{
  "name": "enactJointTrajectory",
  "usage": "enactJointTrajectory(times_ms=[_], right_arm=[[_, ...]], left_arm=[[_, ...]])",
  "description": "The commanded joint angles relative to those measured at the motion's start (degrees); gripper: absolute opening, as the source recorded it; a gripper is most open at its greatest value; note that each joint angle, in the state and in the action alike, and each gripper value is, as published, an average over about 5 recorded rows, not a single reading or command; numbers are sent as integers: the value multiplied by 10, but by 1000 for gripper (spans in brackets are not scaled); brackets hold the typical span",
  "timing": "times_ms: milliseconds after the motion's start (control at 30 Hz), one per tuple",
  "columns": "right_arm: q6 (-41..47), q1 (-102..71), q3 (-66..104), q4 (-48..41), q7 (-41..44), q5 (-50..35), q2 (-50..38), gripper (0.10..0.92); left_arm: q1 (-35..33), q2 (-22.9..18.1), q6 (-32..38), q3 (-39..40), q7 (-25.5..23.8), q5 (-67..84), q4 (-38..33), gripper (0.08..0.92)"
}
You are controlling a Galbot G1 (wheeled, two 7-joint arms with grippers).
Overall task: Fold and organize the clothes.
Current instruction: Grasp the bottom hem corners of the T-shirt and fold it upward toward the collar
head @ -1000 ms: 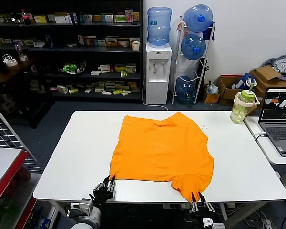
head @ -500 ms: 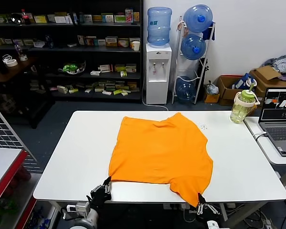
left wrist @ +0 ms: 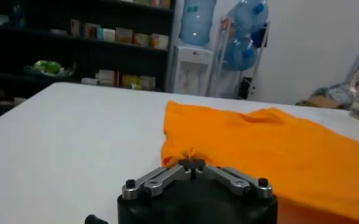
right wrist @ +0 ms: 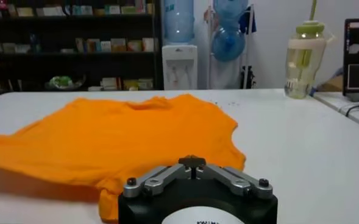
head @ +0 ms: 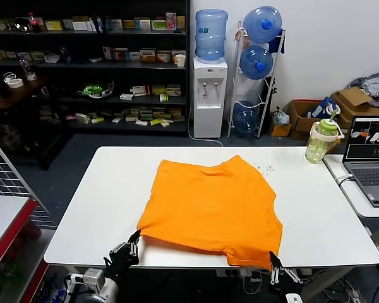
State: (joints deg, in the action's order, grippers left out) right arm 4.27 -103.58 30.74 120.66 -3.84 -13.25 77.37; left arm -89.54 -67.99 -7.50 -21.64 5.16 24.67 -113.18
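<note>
A: Both grippers have dragged the orange T-shirt (head: 213,211) nearer the white table's (head: 101,202) front edge.

B: Grips?

A: Left gripper (head: 131,242) is clamped on its near-left corner, right gripper (head: 275,264) on near-right. The shirt stretches away from both, so folding probably goes forward.

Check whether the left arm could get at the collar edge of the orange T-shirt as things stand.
Probably not right away. The left gripper is shut on the near corner of the bright orange cotton T-shirt at the white table's front edge. The collar lies on the right side; nothing stands between, but it must release first.
</note>
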Motion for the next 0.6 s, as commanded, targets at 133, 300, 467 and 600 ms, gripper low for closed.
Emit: enactJointTrajectory(times_ms=[133, 300, 467, 600], right_arm=[[36, 212, -27, -64, -56, -60, -41, 124], [54, 298, -50, -130, -72, -82, -64, 124], [63, 352, -70, -181, -77, -96, -68, 124], [66, 385, -87, -217, -77, -100, -65, 124]], left_arm=[[141, 25, 16, 27, -12, 13, 58, 90], [203, 22, 14, 61, -11, 13, 122, 90], [249, 17, 14, 87, -9, 9, 181, 90], [280, 11, 14, 100, -7, 0, 221, 90]])
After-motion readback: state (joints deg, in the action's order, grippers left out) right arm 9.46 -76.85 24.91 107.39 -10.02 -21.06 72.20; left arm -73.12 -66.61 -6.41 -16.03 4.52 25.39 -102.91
